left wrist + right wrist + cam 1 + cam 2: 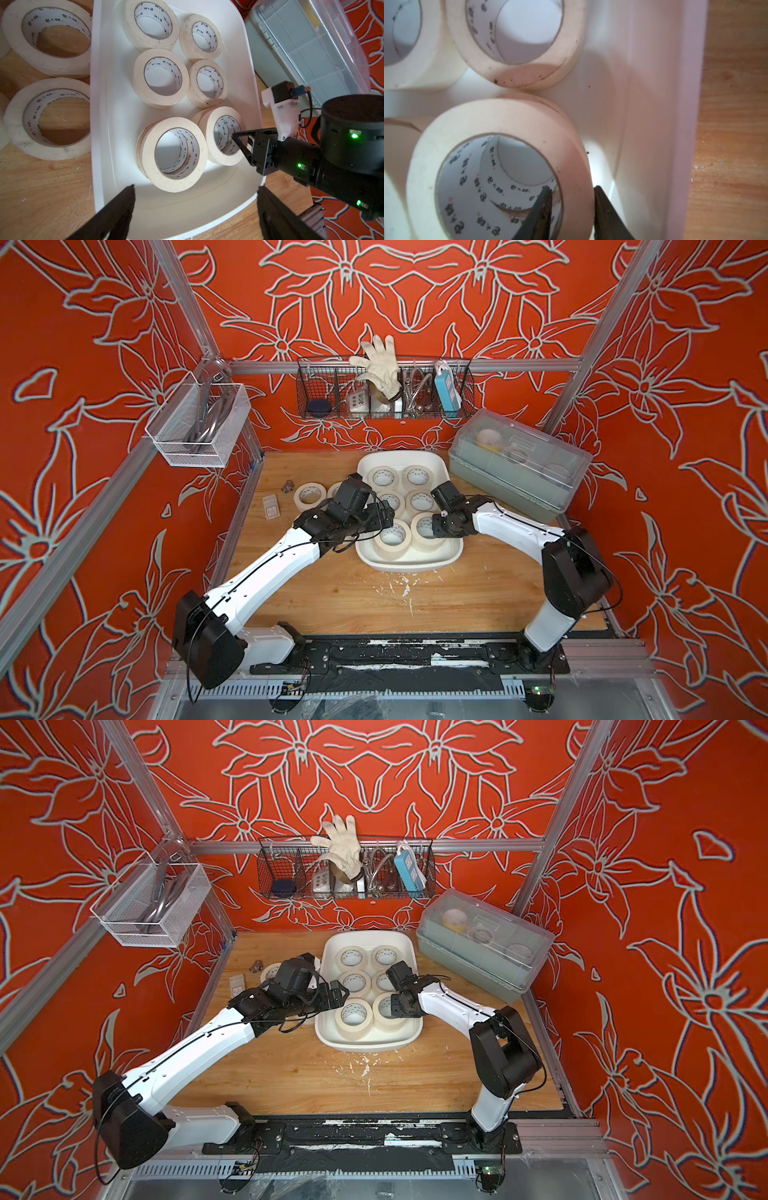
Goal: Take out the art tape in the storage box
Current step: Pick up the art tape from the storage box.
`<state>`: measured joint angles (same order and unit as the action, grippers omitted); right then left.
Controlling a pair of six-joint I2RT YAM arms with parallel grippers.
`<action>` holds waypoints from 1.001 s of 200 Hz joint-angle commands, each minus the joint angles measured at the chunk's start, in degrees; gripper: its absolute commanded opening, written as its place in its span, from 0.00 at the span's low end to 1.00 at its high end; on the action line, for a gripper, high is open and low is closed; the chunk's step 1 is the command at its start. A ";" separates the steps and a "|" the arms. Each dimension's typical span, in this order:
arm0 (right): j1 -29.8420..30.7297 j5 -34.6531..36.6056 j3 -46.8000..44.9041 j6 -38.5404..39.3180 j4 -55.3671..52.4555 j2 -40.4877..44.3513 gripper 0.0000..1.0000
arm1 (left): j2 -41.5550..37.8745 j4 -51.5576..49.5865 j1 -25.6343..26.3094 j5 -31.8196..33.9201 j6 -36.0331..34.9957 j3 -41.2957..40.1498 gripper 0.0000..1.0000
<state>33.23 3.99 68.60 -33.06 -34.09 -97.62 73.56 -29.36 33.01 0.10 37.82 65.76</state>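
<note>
The art tape (392, 537) sits as six cream rings, flat side down, in two columns inside the storage box (409, 566), which lies mid-tabletop (332, 593). At least the two nearest rings rest on a second roll beneath them. The near-right roll (500, 116) is the one in hand: the right tool (571, 188) straddles its wall on the right side, one finger inside the printed white core, the other in the narrow gap between the roll and the box's right wall. From the right wrist view the two fingers look pressed against that wall, so I read it as a pinch.

Each roll should be light and stiff, since the cardboard core keeps the ring from collapsing and the matte paper gives the fingers friction. The wall of the ring, taken from core to outer face, is the sensible hold. The roll underneath may cling to the sticky edges and lift or slide with it, so a straight lift seems wise.

The left tool (195, 188) hangs wide open and empty above the box's near-left part. More rolls (309, 495) lie on the tabletop just left of the box
</note>
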 commanded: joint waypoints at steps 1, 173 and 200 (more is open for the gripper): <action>-0.03 -0.61 -0.04 0.27 0.33 -0.05 0.26 | 0.46 0.81 0.31 0.18 -1.17 -0.57 0.90; 2.55 4.61 6.15 6.52 -8.44 18.50 0.05 | -0.35 -3.75 2.05 -0.09 -7.18 6.29 0.91; 4.48 5.45 7.24 6.60 -9.42 19.07 0.05 | -0.90 -4.04 3.04 -0.29 -10.22 7.00 0.91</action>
<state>36.16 7.88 72.88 -27.29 -42.33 -80.27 73.89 -32.25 35.05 0.69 31.68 71.35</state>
